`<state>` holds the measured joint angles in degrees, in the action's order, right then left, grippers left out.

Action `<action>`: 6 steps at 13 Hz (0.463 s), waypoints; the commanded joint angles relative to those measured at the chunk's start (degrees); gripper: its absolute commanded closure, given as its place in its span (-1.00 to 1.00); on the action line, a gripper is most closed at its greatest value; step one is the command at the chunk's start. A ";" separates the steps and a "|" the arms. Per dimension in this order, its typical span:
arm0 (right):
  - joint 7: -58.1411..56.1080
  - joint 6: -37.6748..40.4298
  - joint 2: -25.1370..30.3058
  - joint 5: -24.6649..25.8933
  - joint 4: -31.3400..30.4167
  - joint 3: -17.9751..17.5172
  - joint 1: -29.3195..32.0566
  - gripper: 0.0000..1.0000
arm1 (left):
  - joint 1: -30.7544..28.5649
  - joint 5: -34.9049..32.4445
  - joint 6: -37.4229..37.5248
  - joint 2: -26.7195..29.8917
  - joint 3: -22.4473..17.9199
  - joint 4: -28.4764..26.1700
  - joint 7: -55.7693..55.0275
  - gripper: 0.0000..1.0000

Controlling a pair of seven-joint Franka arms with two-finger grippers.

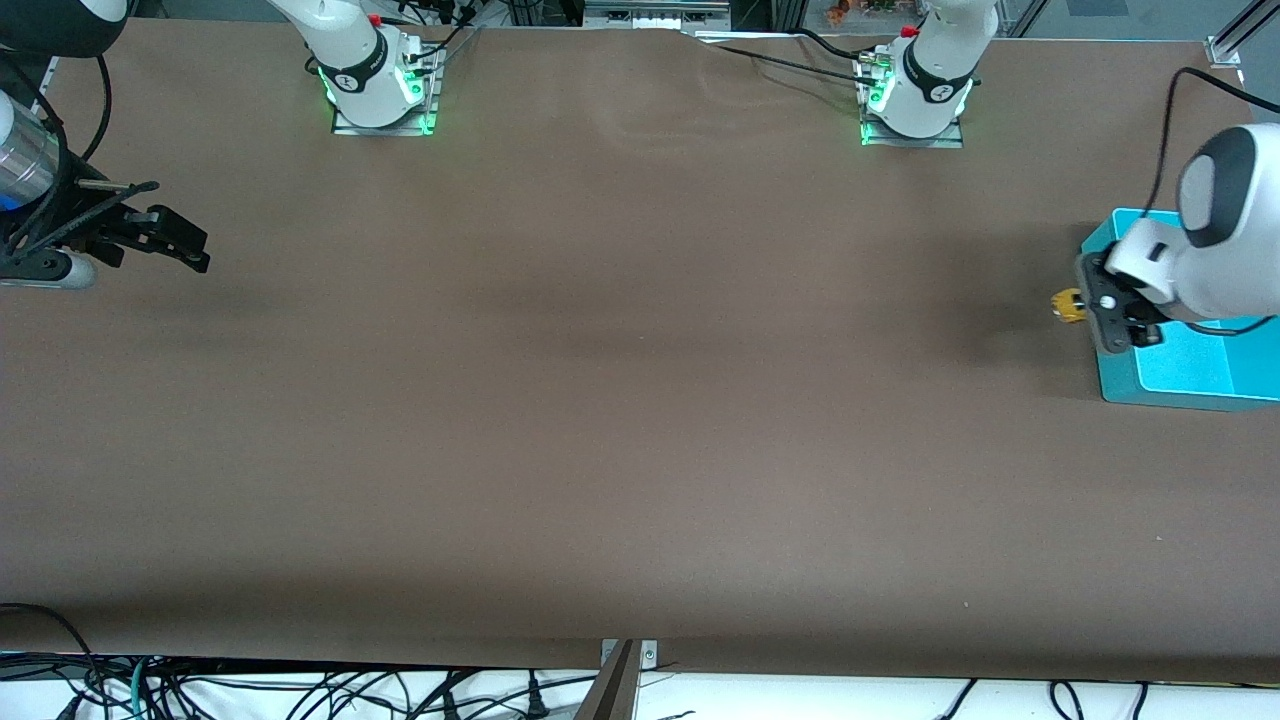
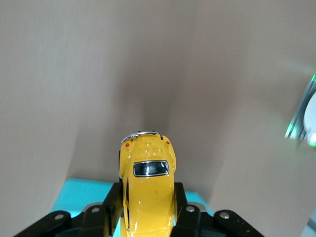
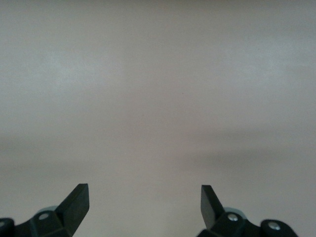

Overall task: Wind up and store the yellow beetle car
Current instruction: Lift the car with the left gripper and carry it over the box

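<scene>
Yellow beetle car (image 2: 148, 190): glossy hard shell, rounded humped body, dark glazed window on top, thin chrome bumper at its free end, two tiny red lamps beside it. It is sitting pinched between the black, blocky fingers (image 2: 112, 202) of the left gripper (image 1: 1085, 305), which is clenching on the car's flanks; roughly half the body is sticking out past the fingertips. In the front view the car (image 1: 1068, 305) is showing as a small yellow spot held in the air over the table, just at the edge of a turquoise tray (image 1: 1190, 375) — smooth, flat, rectangular, with low walls — lying at the left arm's end of the table. The table (image 1: 620, 400) is wearing a matte brown covering, faintly rippled near the robots' bases; green lights are glowing at both base plates. Loose black cables are trailing along the white strip at the table's near edge. Right gripper (image 1: 175, 240), waiting over the right arm's end of the table, is standing released, its two wedge-tipped fingers (image 3: 74, 202) spread wide over bare brown surface.
</scene>
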<state>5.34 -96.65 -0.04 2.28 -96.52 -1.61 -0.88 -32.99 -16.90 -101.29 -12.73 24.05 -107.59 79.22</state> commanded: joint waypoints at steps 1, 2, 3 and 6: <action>-1.04 0.49 0.57 -0.44 0.11 -0.06 0.00 -1.00 | -6.80 -4.80 1.27 -4.22 0.91 3.17 6.36 0.63; -1.12 0.49 0.57 -0.44 0.11 -0.06 0.00 -1.00 | -9.44 -5.77 -0.82 -6.59 0.82 4.04 9.60 0.63; -1.13 0.49 0.65 -0.44 0.11 -0.06 -0.08 -1.00 | -12.16 -5.78 -3.45 -8.61 0.82 4.14 13.20 0.63; -1.21 0.49 0.92 -0.52 0.11 -0.06 -0.08 -1.00 | -16.74 -13.05 -8.22 -13.71 0.91 3.35 17.63 0.63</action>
<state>5.23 -96.62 0.00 2.28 -96.52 -1.73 -0.91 -48.09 -25.89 -108.85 -22.65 23.88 -105.98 94.36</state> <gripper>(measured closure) 0.000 0.542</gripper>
